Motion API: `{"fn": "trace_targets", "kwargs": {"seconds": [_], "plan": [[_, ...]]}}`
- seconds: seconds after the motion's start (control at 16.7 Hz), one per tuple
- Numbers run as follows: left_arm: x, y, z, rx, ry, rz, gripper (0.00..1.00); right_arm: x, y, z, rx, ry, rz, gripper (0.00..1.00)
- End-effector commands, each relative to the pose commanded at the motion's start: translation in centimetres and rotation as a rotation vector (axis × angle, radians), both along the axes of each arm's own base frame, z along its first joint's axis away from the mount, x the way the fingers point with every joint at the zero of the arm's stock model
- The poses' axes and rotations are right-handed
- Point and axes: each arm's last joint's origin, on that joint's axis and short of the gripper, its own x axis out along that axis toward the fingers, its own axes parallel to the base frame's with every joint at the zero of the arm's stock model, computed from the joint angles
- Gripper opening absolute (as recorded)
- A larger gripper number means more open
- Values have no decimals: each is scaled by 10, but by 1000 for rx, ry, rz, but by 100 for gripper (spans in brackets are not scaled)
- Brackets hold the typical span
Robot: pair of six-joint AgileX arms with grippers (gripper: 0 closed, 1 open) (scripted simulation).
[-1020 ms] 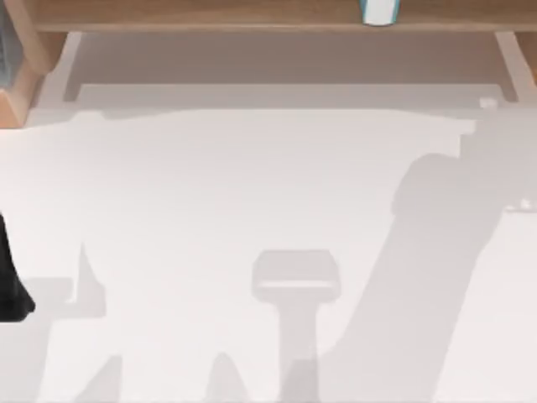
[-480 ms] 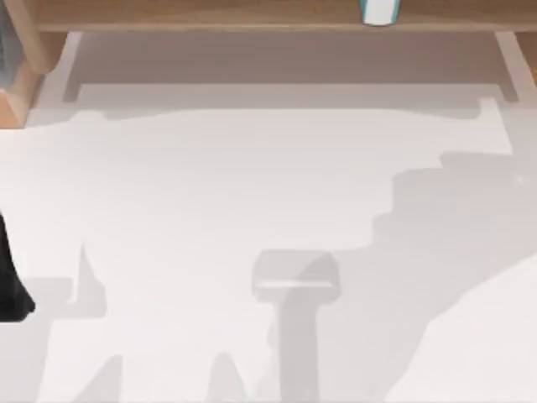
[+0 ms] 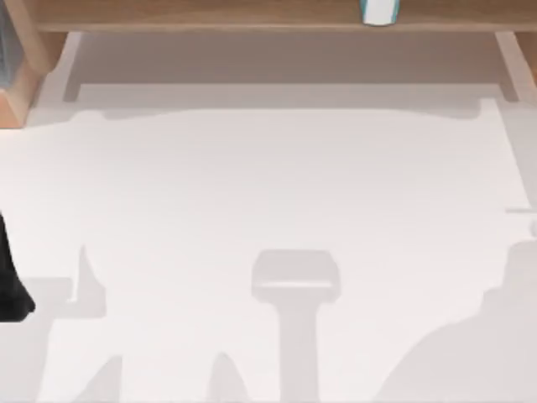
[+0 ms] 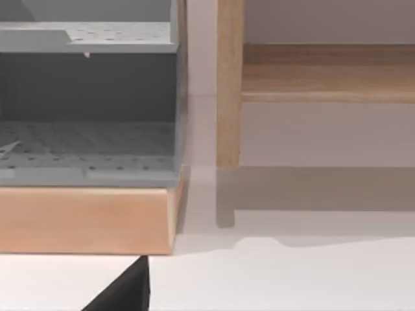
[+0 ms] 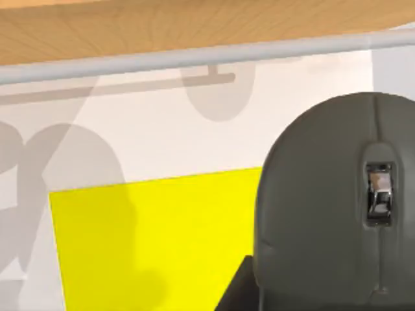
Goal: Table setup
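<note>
Mouse: a dark grey computer mouse (image 5: 331, 201) with a silver scroll wheel is directly under the right wrist camera, very close, held up in the right claw above the yellow mat.
Yellow mat: a flat bright yellow mat (image 5: 155, 240) lies on the white table, running out from under the mouse to the side away from it.
Right claw: a black fingertip of it shows against the mouse's left side, and it is holding the mouse.
Table: a white tabletop (image 3: 268, 185) carrying soft grey shadows in the top view.
Shelf: a wooden shelf (image 3: 210, 13) runs along the far edge of the table, with a grey rail (image 5: 194, 57) below the wood in the right wrist view.
Cup: a white cup with a teal rim (image 3: 379, 12) stands on the shelf, toward the right.
Left arm: a dark part of it (image 3: 10, 277) sits at the table's left edge, facing a grey perforated rack (image 4: 87, 97) on a wooden base (image 4: 84, 217); its claw's state cannot be told.
</note>
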Motion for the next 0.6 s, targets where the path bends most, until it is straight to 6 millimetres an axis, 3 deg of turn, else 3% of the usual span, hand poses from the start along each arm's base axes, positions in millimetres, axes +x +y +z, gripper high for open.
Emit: {"fn": "trace_targets", "kwargs": {"seconds": [0.36, 0.6], "plan": [[0, 0, 0, 0, 0, 0, 100, -27, 7, -79, 101, 120, 54, 0], [0, 0, 0, 0, 0, 0, 100, -36, 13, -107, 142, 161, 78, 0]]}}
